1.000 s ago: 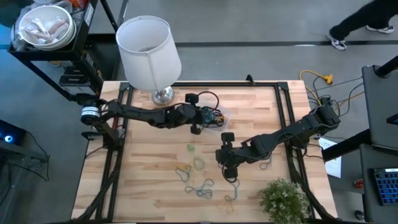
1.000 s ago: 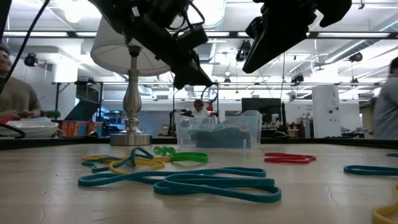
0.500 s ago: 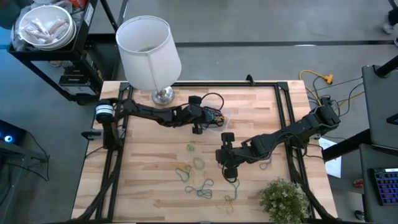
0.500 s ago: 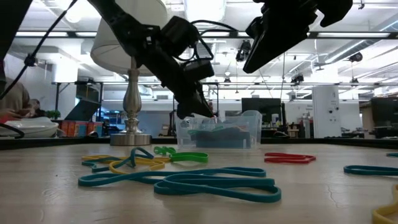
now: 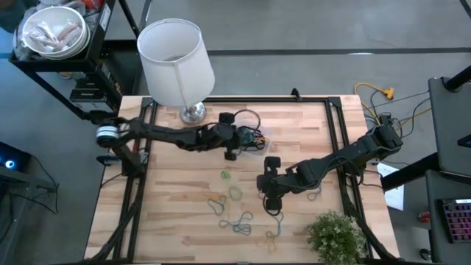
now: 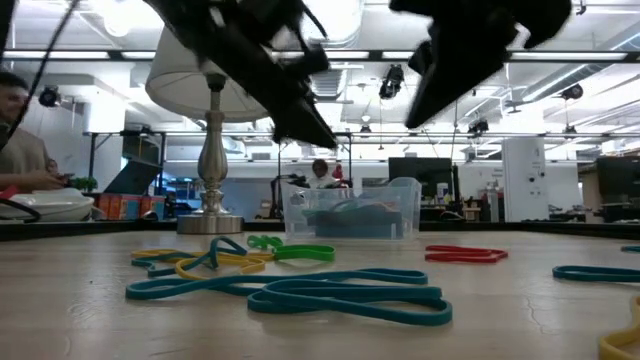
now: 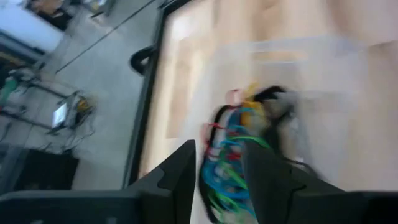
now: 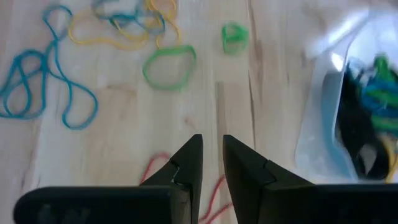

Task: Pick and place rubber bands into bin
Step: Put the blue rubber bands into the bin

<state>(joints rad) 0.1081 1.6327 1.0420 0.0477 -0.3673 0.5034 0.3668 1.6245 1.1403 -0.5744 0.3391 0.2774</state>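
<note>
Over the small clear plastic bin (image 5: 254, 139), left gripper (image 7: 216, 168) parted, empty. Right gripper (image 8: 209, 163) narrowly apart, empty, above a thin red rubber band (image 8: 155, 167) — floppy loop may slip out.

Clear plastic bin (image 6: 352, 208); pale wood table (image 5: 184, 221).

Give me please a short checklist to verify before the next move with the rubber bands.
1. Left hand above the bin, fingers apart with nothing between: ok.
2. Bin already holds bands, upright on the table: ok.
3. Right hand over the red rubber band, fingers a little apart, empty: ok.
4. Loose rubber bands left on the table: not ok.
5. Lamp clear of the left arm: ok.
</note>
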